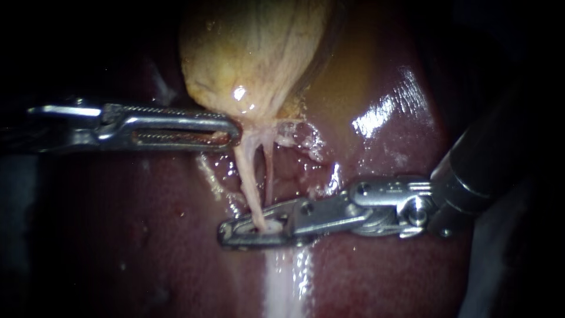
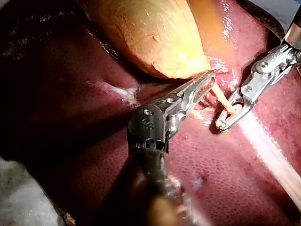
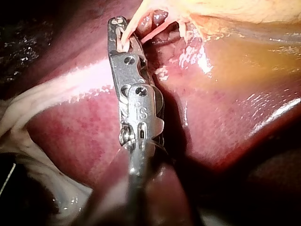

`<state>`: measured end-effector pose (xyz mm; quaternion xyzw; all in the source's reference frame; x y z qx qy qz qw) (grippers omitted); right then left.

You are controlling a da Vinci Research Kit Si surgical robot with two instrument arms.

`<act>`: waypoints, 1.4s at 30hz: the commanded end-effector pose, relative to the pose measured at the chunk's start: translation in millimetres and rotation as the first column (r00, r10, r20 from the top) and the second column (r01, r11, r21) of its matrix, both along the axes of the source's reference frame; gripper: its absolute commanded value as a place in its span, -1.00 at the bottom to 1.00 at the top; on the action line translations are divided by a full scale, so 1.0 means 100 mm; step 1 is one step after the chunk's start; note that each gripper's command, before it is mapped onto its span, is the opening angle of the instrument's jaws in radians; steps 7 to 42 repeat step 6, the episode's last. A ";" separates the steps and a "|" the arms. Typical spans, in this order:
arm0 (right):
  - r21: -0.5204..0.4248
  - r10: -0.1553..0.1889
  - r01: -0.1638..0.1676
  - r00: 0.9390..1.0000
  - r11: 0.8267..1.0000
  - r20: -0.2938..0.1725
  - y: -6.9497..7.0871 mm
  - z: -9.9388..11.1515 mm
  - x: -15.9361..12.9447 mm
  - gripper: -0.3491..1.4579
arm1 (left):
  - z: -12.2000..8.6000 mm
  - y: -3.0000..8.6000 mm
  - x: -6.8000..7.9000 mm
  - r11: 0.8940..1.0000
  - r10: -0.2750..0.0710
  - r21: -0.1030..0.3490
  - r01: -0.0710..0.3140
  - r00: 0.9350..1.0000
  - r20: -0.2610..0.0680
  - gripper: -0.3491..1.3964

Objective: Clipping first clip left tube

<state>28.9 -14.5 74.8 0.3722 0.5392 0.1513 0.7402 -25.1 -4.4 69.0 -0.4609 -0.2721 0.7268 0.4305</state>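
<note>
The right instrument [image 1: 254, 228], reaching in across the glistening liver [image 1: 147, 235], is gripping the left tube [image 1: 247, 176] low on its length, its jaws pressing on it from both sides. The thinner right tube [image 1: 269, 171] is running just beside it, outside the jaws. The left instrument [image 1: 234, 128] is lying level, its tip touching the narrow lower end of the yellowish gallbladder [image 1: 253, 53], from which both tubes are descending.

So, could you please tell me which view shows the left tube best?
The endoscope view: the left tube runs unobstructed from the gallbladder into the right instrument. Both wrist views show only a short stretch near it.
</note>
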 end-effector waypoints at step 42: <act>0.012 0.001 -0.001 1.000 1.000 0.004 0.000 0.001 0.000 -1.00 | 0.000 0.000 0.000 1.000 0.001 0.001 -0.001 1.000 0.001 -1.00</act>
